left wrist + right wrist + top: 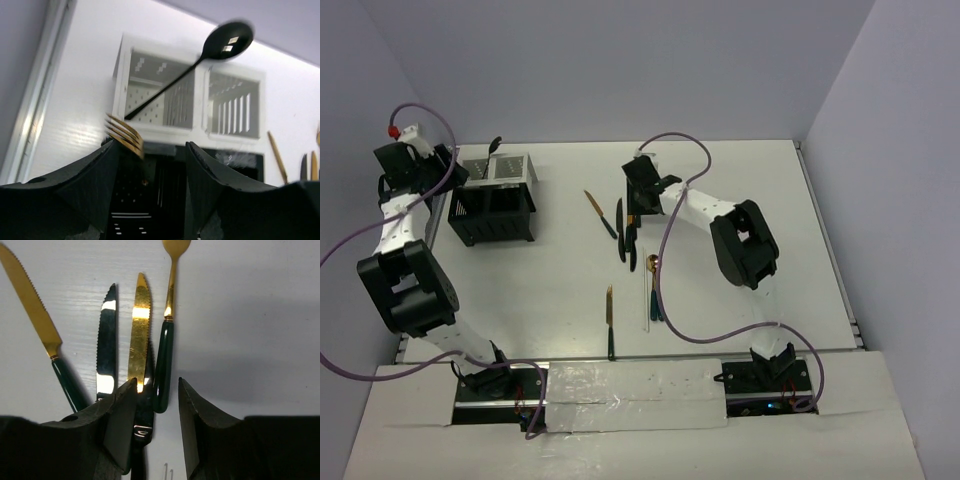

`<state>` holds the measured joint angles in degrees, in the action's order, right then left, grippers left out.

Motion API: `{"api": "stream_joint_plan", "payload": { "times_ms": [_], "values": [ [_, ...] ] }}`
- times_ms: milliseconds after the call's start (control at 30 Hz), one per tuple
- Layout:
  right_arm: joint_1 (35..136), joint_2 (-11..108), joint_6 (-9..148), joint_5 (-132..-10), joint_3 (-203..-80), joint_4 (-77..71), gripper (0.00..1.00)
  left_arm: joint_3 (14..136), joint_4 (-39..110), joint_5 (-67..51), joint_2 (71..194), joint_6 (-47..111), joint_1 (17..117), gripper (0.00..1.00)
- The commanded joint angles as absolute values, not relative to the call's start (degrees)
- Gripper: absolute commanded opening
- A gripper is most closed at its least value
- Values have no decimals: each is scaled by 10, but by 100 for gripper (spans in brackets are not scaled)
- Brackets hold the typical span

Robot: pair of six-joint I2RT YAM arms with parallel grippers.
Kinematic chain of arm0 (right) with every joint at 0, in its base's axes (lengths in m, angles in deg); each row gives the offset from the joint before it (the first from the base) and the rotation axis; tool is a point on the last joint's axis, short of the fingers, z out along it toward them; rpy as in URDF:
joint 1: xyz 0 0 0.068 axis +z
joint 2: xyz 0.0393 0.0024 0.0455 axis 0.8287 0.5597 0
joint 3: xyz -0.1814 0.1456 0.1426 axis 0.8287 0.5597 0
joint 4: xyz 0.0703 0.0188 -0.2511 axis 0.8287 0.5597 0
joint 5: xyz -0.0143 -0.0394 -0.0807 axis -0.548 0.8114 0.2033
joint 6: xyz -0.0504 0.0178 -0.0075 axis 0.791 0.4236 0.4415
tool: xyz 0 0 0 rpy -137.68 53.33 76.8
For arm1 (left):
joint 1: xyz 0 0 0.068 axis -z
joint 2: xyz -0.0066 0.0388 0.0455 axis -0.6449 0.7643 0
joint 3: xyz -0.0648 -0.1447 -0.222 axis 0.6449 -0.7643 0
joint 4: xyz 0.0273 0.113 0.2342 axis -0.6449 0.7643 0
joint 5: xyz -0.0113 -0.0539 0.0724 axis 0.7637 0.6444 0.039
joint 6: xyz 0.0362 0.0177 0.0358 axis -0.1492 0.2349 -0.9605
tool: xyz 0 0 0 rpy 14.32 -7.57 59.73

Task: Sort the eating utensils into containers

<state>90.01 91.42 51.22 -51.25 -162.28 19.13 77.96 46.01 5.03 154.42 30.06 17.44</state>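
The containers are one black caddy (492, 215) and a white one behind it at the back left. An all-dark spoon (227, 40) stands tilted in a far compartment. My left gripper (154, 145) hovers open over the black caddy's near side (460, 170). A gold fork head (124, 135) pokes up by its left finger, gripped by neither. My right gripper (157, 382) is low over a cluster of utensils mid-table (638, 212), jaws apart. A green spoon handle (164, 365) lies between them, untouched by the right finger. A gold knife (139, 325) and a dark knife (106, 340) lie alongside.
A serrated gold knife (30, 300) lies left of the cluster. A gold-headed spoon (653, 265), a thin white stick (648, 300) and a gold knife (610, 315) lie nearer the front edge. Purple cables loop over both arms. Walls close the table's back and sides.
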Motion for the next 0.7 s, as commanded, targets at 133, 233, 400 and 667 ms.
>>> {"api": "stream_joint_plan", "payload": {
  "times_ms": [133, 233, 400, 667],
  "values": [
    [890, 946, 510, -511, -1675, 217, 45, 879, 541, 34, 1507, 314, 171, 64],
    [882, 968, 506, -520, -1689, 226, 44, 888, 550, 40, 1500, 311, 171, 64],
    [880, 1006, 521, -512, -1745, 263, 43, 894, 551, 50, 1492, 314, 172, 63],
    [868, 1013, 518, -478, -1752, 300, 36, 910, 559, 70, 1493, 326, 175, 61]
  ]
}}
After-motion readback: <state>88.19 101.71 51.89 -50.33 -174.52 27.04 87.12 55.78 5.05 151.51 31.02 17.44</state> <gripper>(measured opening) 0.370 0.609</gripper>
